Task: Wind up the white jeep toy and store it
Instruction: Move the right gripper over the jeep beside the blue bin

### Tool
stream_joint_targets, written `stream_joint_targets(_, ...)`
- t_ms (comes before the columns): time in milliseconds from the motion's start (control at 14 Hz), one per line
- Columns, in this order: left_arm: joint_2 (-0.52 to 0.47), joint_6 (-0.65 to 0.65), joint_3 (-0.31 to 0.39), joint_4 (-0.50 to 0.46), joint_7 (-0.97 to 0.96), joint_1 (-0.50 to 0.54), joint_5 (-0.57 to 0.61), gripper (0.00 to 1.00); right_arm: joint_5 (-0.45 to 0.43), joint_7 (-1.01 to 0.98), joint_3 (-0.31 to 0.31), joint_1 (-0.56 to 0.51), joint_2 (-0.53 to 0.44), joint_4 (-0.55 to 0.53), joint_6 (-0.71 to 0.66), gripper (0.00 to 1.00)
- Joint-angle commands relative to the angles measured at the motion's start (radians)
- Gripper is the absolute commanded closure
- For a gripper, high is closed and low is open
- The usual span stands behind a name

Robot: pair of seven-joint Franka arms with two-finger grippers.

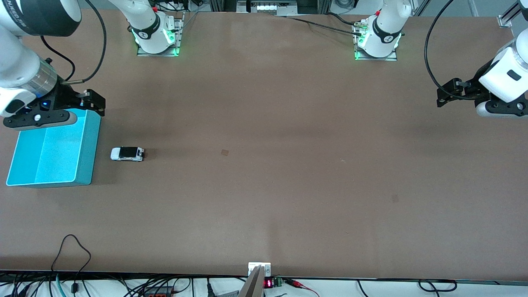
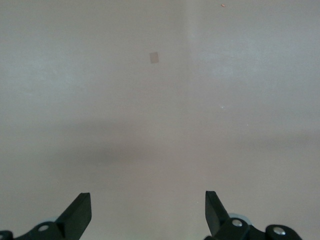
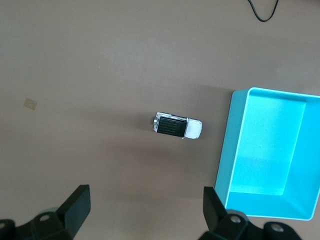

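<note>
The white jeep toy (image 1: pixel 127 154), tiny with a black roof panel, stands on the brown table beside the turquoise bin (image 1: pixel 88 152), on its side toward the left arm's end. It also shows in the right wrist view (image 3: pixel 177 127), next to the bin (image 3: pixel 227 155). My right gripper (image 1: pixel 94 102) hangs open and empty over the bin's edge nearest the robot bases; its fingertips (image 3: pixel 80 202) frame bare table. My left gripper (image 1: pixel 447 93) is open and empty, up over the left arm's end of the table, waiting; its fingertips (image 2: pixel 80 207) show only bare table.
The turquoise bin is empty. A small tan patch (image 1: pixel 225 152) lies on the table toward the middle. Cables (image 1: pixel 72 251) trail over the table's edge nearest the camera. The arm bases (image 1: pixel 156 37) stand along the top.
</note>
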Motion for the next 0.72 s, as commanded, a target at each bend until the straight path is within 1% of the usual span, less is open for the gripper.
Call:
stream_joint_targets(0, 0.010, -0.007, 0.011, -0.002, -0.014, -0.009, -0.019, 0.00, -0.020, -0.001, -0.002, 0.002, 0.008, 0.020, -0.034, 0.00)
stream_joint_targets(645, 0.044, 0.001, 0.002, 0.024, -0.008, -0.023, -0.041, 0.00, -0.022, -0.036, -0.004, 0.002, 0.074, 0.014, -0.054, 0.00)
